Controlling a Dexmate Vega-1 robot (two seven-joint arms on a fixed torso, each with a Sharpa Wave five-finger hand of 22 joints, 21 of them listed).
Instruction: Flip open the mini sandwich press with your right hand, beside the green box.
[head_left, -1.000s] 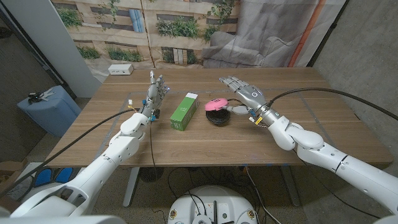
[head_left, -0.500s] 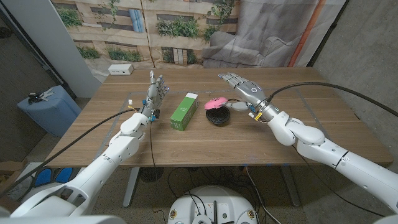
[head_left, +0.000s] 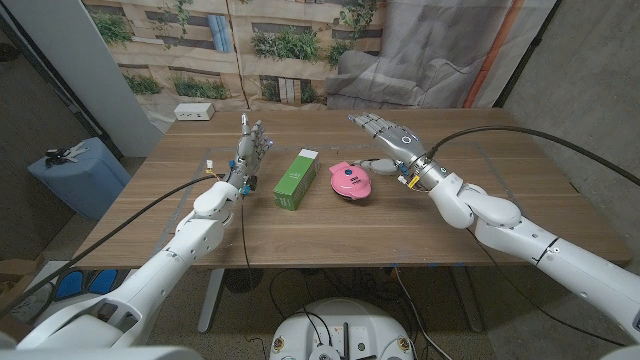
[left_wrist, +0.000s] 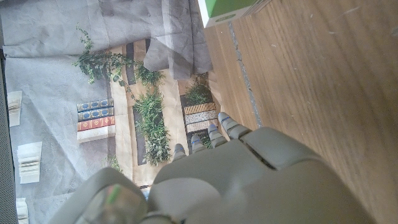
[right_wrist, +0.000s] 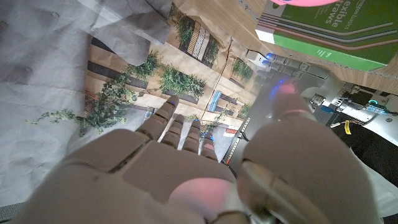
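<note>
A: Progress check. We see the sandwich press (head_left: 350, 183) on the table (head_left: 200, 225), low and a little inward of the right hand (head_left: 392, 137), with the green box (head_left: 297, 178) just beside it on its far side from that hand.

B: Open or shut?

A: We read it as shut. The head view gives us one rounded pink top with a small dark mark and no dark inside plate. So we judge the flip not done: the lid needs catching at its edge and swinging up and over.

B: Right hand, then. What does it hold?

A: Nothing. Its fingers are spread and stretched out, and it hangs above the table. It is near the press but apart from it, so we log no contact. In the right wrist view, a sliver of pink and the green box lie out past the fingertips.

B: And what is left for it?

A: By our guess, it has to drop and come in toward the press, then hook the lid.

B: The other side?

A: The left hand (head_left: 250, 150) stands with its fingers upward and slightly apart, gripping nothing. The green box sits just inward of it, between it and the press.
</note>
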